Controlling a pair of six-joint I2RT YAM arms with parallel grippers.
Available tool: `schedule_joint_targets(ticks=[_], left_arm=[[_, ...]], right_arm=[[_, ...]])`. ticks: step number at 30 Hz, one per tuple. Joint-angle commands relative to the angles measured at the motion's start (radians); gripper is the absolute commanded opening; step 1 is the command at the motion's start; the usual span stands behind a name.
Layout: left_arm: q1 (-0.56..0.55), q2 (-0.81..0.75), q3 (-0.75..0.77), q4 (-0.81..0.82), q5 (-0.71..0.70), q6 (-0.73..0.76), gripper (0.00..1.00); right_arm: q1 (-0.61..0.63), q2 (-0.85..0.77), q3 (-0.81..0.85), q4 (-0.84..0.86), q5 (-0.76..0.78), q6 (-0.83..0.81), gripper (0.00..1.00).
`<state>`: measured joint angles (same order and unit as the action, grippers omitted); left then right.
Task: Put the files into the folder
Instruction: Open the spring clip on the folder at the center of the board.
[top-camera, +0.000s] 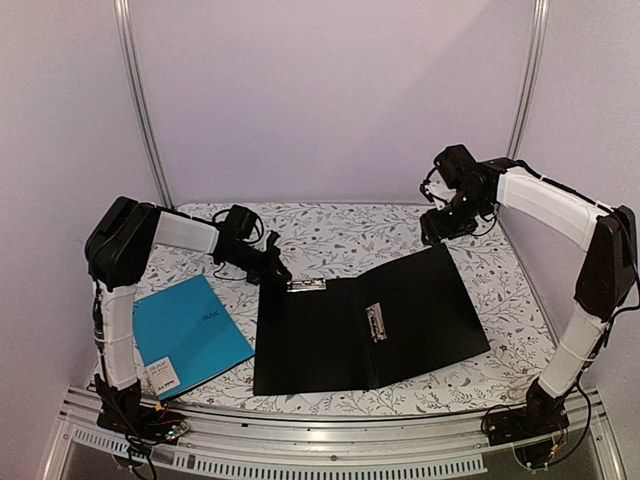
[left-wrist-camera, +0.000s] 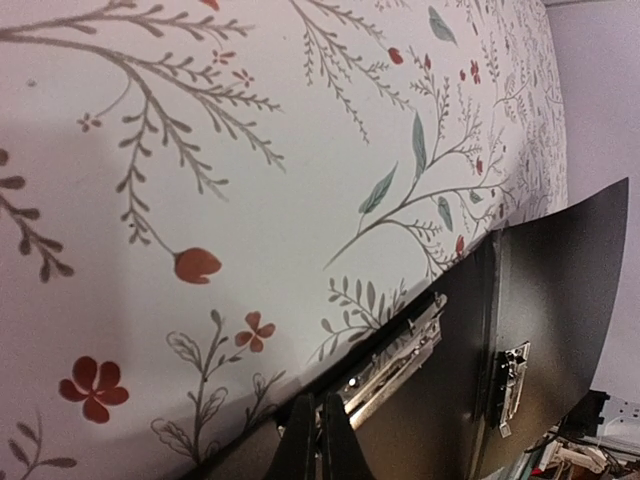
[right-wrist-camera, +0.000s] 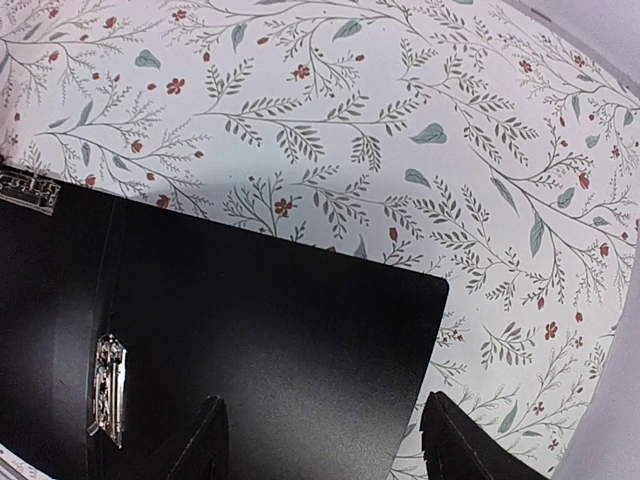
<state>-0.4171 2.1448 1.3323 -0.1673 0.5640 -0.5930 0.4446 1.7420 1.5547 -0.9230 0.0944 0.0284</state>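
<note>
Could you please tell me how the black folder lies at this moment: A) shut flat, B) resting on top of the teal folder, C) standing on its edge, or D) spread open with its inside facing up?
D: the black folder lies spread open, its inner clip showing, apart from the teal folder.

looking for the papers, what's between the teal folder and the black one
Only a narrow wedge of flowered tablecloth separates the teal folder from the black folder, and nothing lies on it. The top external view shows this.
</note>
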Motion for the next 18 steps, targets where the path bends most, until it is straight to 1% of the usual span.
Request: schedule_joint_targets(ticks=[1,5,10,16,18], left_arm=[[-0.008,-0.017,-0.006,-0.035,-0.043,0.039,0.00],[-0.019,-0.014,0.004,-0.030,-0.029,0.058,0.00],[-0.036,-0.006,0.031,-0.036,-0.013,0.107,0.00],[-0.049,0.039,0.097,-0.071,0.017,0.172,0.00],[-0.056,0.060,0.123,-0.086,0.036,0.181,0.00]], right_arm=[[0.044,-0.012,0.068,0.027,-0.042,-0.018,0.68],[0.094,0.042,0.095,0.118,-0.181,-0.046,0.71],[0.163,0.169,0.134,0.242,-0.318,-0.097,0.72],[0.173,0.337,0.210,0.315,-0.447,-0.121,0.72],[0.172,0.368,0.223,0.323,-0.485,-0.138,0.71]])
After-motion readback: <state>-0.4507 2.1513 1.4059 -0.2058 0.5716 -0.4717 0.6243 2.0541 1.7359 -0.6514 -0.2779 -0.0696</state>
